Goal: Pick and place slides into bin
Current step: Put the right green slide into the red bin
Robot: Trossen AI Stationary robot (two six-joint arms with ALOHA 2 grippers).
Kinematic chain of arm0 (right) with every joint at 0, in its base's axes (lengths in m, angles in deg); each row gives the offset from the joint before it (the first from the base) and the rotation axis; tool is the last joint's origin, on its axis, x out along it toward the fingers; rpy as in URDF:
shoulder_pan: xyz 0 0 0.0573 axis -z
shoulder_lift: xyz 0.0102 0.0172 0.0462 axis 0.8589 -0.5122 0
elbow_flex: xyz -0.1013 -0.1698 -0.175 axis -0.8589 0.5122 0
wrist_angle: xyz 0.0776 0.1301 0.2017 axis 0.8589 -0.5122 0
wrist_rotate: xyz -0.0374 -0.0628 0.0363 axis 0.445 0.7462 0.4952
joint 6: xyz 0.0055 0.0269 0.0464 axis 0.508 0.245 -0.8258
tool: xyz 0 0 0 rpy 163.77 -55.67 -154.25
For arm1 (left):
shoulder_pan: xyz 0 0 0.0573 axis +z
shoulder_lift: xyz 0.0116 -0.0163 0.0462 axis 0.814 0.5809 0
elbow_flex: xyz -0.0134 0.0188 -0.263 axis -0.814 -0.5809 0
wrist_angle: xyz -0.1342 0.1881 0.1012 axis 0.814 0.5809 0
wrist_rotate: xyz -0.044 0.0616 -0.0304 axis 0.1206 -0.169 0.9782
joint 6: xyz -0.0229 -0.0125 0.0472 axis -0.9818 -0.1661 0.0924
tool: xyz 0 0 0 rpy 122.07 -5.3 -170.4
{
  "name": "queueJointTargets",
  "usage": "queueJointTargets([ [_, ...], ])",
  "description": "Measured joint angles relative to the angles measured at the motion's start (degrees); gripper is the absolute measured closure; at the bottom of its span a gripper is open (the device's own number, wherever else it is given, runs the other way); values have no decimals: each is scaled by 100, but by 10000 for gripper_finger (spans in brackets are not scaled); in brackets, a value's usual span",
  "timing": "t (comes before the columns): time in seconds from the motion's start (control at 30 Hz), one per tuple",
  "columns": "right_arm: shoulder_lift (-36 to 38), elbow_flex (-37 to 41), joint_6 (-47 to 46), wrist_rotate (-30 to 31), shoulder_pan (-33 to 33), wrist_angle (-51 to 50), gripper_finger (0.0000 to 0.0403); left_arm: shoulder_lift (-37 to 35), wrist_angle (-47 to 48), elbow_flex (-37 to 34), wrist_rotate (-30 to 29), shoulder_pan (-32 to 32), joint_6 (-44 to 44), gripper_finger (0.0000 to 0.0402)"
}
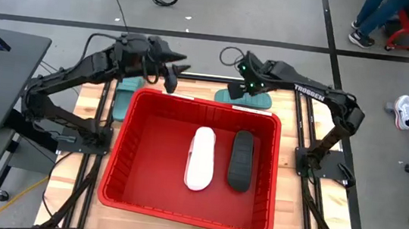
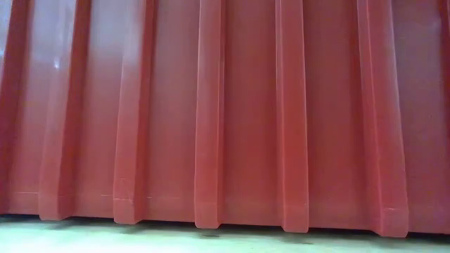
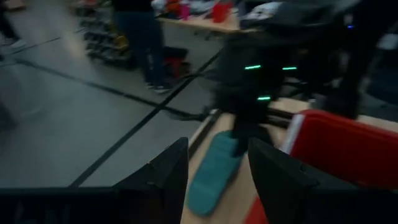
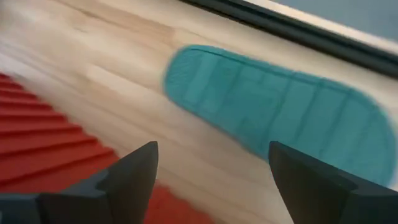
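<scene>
**Counting slides: two in the tub, a teal pair out on the boards**

Blocking the whole low view is the ribbed outer wall of the bin; nothing behind it can be made out from table height.

- Bin: bright red, mid-table. Inside lie a white slide and a black slide, side by side, lengthwise, close but apart.
- Teal slide: flat on the wooden table just beyond the bin's far rim, partly covered from above by the right arm. Seen sole-up in the right wrist view, blurred.
- Second teal slide: under the left arm, partly hidden.
- Right gripper: above the teal slide's end, fingers spread wide, holding nothing.
- Left gripper: over the bin's far left corner, fingers parted, empty.
- Surroundings: a person's legs across the floor, blurred; a shoe at the right edge; a rolling stool, cut off.
</scene>
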Motion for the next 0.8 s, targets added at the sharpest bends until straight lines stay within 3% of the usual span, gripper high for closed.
queueJointTargets([
  [0.23,1234,1576,-1354,241,95,1623,92,67,-9,0,497,894,330,229],
  [0.43,2064,2825,-1830,466,604,1813,91,383,-229,-2,1290,1775,860,234],
  [0.67,2314,3961,-2459,485,1073,2299,91,689,-599,-2,2229,2396,1006,235],
  [0.8,2320,4407,-2731,265,1237,2787,88,712,-611,-4,2374,2495,1008,236],
])
